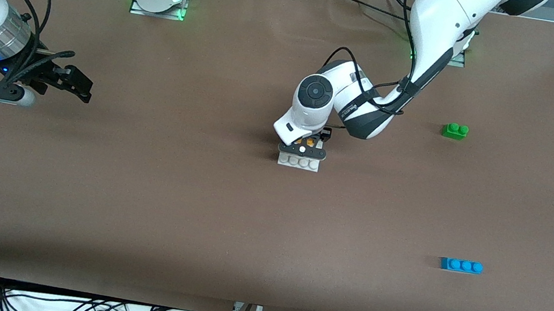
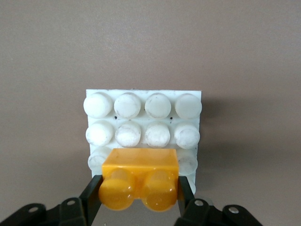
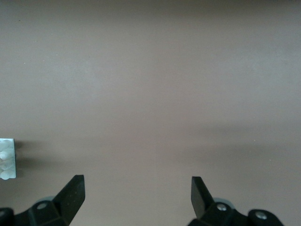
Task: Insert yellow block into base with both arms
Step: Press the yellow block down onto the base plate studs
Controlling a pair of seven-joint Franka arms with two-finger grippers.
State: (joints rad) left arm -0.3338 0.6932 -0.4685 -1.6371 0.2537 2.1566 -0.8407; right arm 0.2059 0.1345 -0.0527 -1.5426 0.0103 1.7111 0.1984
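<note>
- Brown tabletop is hosting everything, with a green brick and a blue brick sitting off toward the left arm's end.
- Your left gripper is pinching the yellow block tight and hovering it over the base, around the studs at one edge.
- Your right gripper is waiting with its fingers spread wide and holding nothing, over bare table.
- Looks like you're mostly there: pressing it down and letting go is what's left.
</note>
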